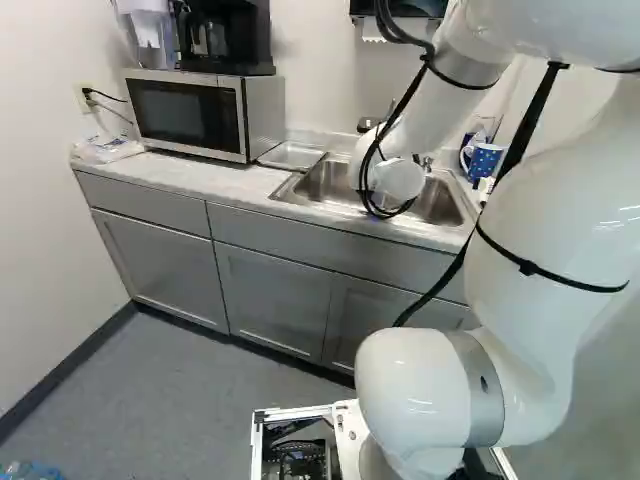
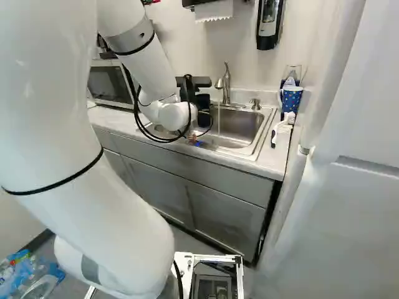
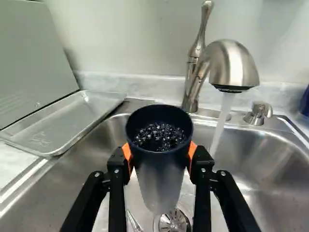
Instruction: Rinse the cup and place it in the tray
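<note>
1. Cup (image 3: 159,164), mouth up and tapering toward its base, is held between the two orange pads (image 3: 127,153) of the gripper (image 2: 204,111). The jaws press its walls from opposite sides, just below the dark rim, standing as far apart as its width there.
2. Inside the cup, between the jaws, sits a dark, glistening, bubbly-looking content (image 3: 159,137); what it is, I cannot tell.
3. Ahead of the jaws and to one side, the faucet (image 3: 234,67) lets down a stream (image 3: 222,121), which falls beside the cup, apart from its rim.
4. Under the jaws lies the sink (image 3: 275,179); its drain (image 3: 175,221) shows beyond the cup's foot, with a slim metal piece (image 3: 134,222) near it.
5. To the other side of the jaws, away from the stream, the shallow metal tray (image 3: 67,125) lies beside the sink, well apart from the cup.
6. Farther out past the tray from the jaws stands the microwave (image 1: 190,112), with a coffee maker (image 1: 225,35) on top.
7. Beyond the faucet side of the jaws are a blue patterned mug (image 2: 291,99) and a white-handled brush (image 2: 282,126).
</note>
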Controlling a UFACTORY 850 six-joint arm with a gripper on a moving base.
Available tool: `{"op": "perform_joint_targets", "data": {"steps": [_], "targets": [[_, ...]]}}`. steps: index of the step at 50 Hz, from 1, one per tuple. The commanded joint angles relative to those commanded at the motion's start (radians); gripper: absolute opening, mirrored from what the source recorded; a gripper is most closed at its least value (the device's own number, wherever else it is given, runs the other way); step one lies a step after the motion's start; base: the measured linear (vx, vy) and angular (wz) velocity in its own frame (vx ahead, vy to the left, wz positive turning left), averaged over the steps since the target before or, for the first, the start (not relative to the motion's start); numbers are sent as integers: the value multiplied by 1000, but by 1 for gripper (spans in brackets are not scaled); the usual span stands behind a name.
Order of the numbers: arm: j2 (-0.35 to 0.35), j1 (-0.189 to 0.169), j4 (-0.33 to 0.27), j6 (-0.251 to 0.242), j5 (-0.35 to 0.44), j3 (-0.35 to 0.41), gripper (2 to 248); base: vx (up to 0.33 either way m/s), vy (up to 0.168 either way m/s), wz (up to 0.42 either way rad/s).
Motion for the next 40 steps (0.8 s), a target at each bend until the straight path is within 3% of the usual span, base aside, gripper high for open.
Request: {"op": "perform_joint_targets", "data": {"steps": [27, 40], "targets": [[-15, 81, 0, 0, 0, -65, 125, 0, 0, 0], [-27, 103, 0, 0, 0, -106, 125, 0, 0, 0]]}}
